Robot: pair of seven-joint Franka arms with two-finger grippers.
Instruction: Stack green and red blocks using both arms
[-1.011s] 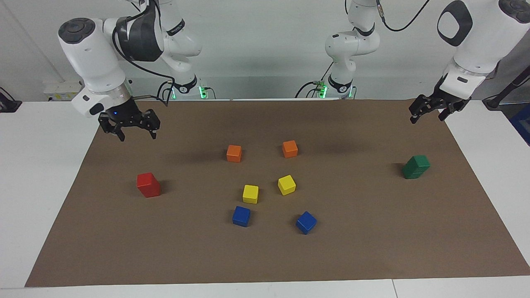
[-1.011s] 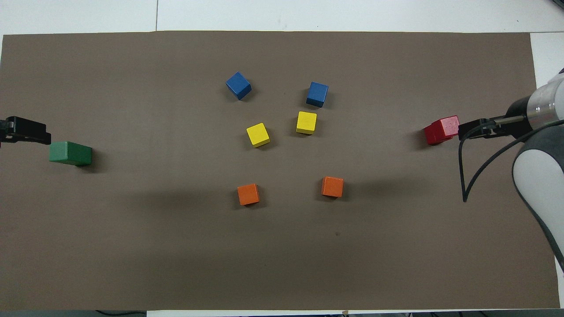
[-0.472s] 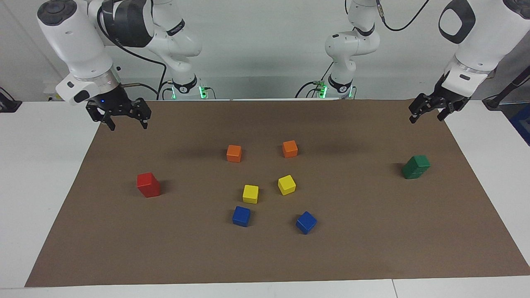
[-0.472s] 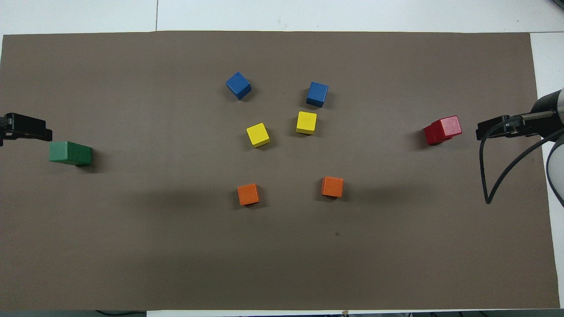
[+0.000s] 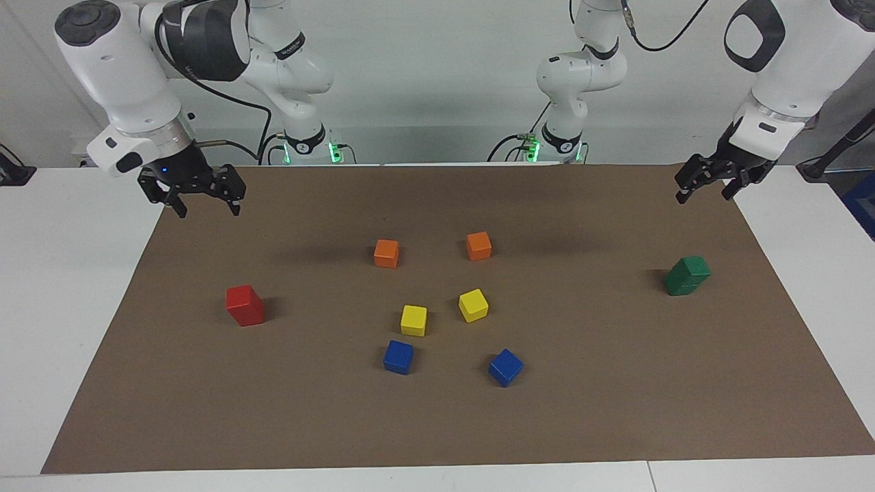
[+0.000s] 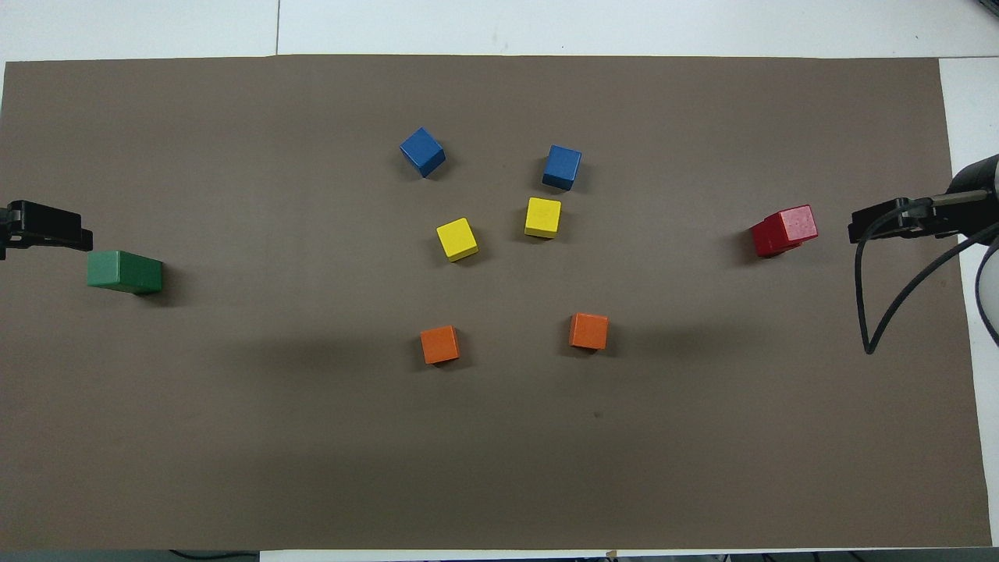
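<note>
So both stacks are standing. The green stack (image 5: 687, 275) sits toward the left arm's end of the brown mat (image 5: 615, 383), one cube on another, and you can just catch the seam between them in the facing view. From overhead it reads as one long green slab (image 6: 125, 272), so the lower cube is hard to make out there. Same deal with the red stack (image 5: 245, 305) toward the right arm's end: the facing view barely shows a seam, while overhead the top cube (image 6: 785, 229) covers most of the lower one, only a sliver peeking out.

The left gripper (image 5: 704, 188) hangs in the air over the mat's edge, fingers spread, holding nothing; overhead it's cut off by the frame edge (image 6: 43, 226). The right gripper (image 5: 204, 202) is also up in the air over the mat's right end, fingers spread and empty; overhead only its tip shows (image 6: 890, 222).

In the middle of the worktop (image 5: 68, 307) sit two orange cubes (image 5: 386, 253), two yellow cubes (image 5: 413, 320) and two blue cubes (image 5: 398, 357), all single and apart.
</note>
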